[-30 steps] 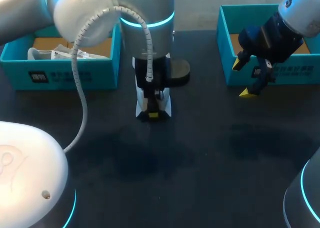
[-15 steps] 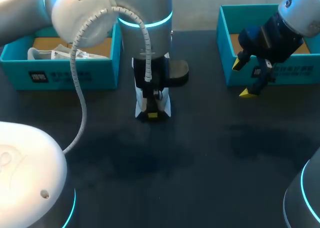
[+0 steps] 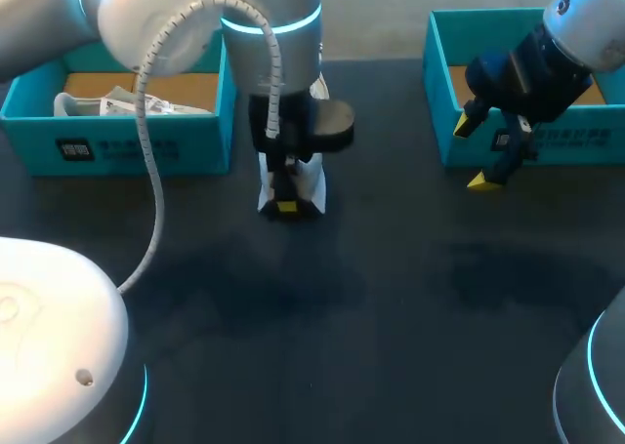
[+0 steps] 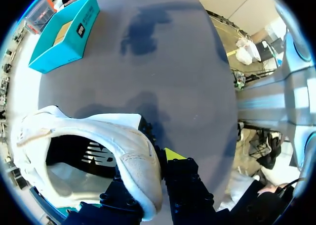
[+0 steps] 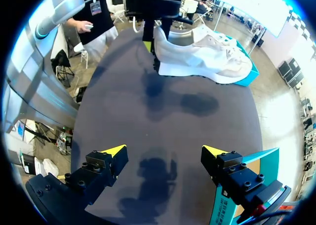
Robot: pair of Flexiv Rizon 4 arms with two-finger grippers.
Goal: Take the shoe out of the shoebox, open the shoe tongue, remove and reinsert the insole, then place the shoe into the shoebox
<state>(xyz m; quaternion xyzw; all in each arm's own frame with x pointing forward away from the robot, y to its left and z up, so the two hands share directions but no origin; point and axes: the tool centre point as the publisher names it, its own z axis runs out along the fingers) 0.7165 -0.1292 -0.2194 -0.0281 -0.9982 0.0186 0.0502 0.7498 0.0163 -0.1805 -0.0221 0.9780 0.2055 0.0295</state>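
Note:
My left gripper [image 3: 286,206] is shut on the heel of a white shoe [image 3: 305,176], which hangs above the table's middle with its white sole [image 3: 329,121] turned down. In the left wrist view the heel collar sits between the fingers of the left gripper [image 4: 154,183], and the shoe [image 4: 79,131] shows its open mouth. The right wrist view shows the shoe [image 5: 202,57] side-on, clear of its shadow. My right gripper [image 3: 473,152] stands open and empty by the front wall of the right shoebox [image 3: 439,83]; in its own view the right gripper [image 5: 163,153] holds nothing.
A teal shoebox [image 3: 127,146] at the back left holds another white shoe. The other teal shoebox [image 4: 64,34] stands at the back right. Dark bare tabletop [image 3: 371,307] spreads across the front.
My left arm has carried the shoe a little toward the back and left. The right arm has stayed still.

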